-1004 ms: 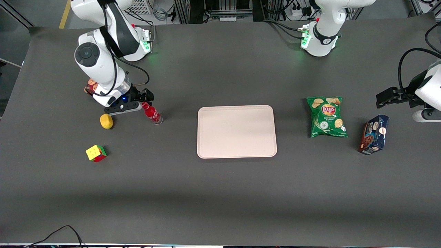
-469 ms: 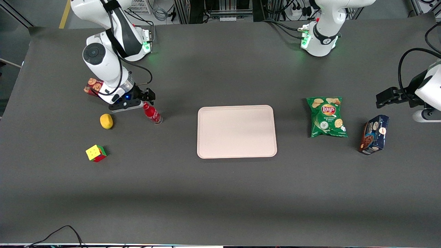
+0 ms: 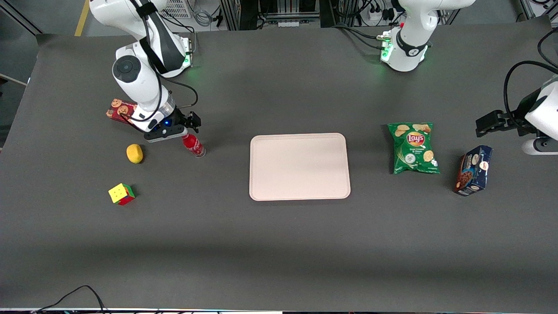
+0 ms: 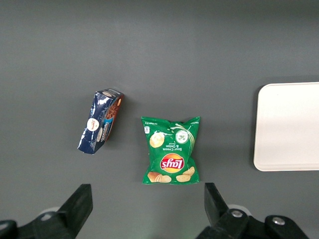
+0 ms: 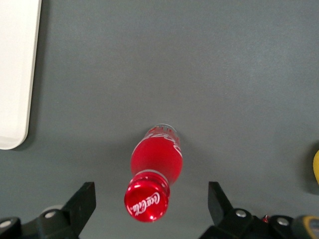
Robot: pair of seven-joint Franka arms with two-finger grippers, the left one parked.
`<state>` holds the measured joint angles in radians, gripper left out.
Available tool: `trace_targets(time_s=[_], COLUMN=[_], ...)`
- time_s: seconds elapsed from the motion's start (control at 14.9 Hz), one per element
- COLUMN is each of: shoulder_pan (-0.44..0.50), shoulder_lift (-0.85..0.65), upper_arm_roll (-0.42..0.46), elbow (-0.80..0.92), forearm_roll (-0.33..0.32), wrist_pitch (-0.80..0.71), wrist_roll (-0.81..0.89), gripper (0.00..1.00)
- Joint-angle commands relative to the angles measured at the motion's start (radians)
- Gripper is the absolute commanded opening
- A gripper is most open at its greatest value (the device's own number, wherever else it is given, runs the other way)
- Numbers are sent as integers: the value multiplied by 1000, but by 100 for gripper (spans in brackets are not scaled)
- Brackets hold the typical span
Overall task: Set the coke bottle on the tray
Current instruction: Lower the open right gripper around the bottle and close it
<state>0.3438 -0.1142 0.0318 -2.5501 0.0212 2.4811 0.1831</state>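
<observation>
The coke bottle [image 3: 193, 145] stands upright on the dark table, red with a red cap, between the lemon and the tray. In the right wrist view the coke bottle [image 5: 151, 186] shows from above, its cap between the two fingers with a clear gap on each side. My right gripper [image 3: 185, 132] hovers just above the bottle's top, open and empty; the gripper [image 5: 151, 206] shows wide open in the wrist view. The pale pinkish tray [image 3: 299, 166] lies flat at the table's middle, bare; its rim [image 5: 15, 74] also shows in the wrist view.
A yellow lemon [image 3: 134, 153] and a colour cube [image 3: 121, 194] lie near the bottle. A red cookie box [image 3: 118, 109] sits under the working arm. A green chips bag [image 3: 413, 148] and a dark blue box [image 3: 474, 170] lie toward the parked arm's end.
My right gripper has moved down and now sits over the bottle's cap. The bottle has stayed in place.
</observation>
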Motion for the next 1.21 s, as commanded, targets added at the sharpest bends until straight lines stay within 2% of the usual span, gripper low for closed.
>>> trace_targets(time_s=[0.0, 0.67, 0.74, 0.8, 0.94, 1.14], shoulder_pan=[0, -2, -3, -3, -5, -6], shoulder_lift=[30, 57, 57, 57, 57, 57], upper_arm_roll=[2, 2, 2, 2, 2, 2], elbow=[-2, -10, -13, -13, -13, -12], forearm_roll=[5, -1, -1, -1, -1, 0], wrist_pitch=[33, 50, 50, 50, 50, 50], wrist_roll=[-17, -27, -27, -30, -46, -47], gripper=[100, 100, 97, 87, 74, 48])
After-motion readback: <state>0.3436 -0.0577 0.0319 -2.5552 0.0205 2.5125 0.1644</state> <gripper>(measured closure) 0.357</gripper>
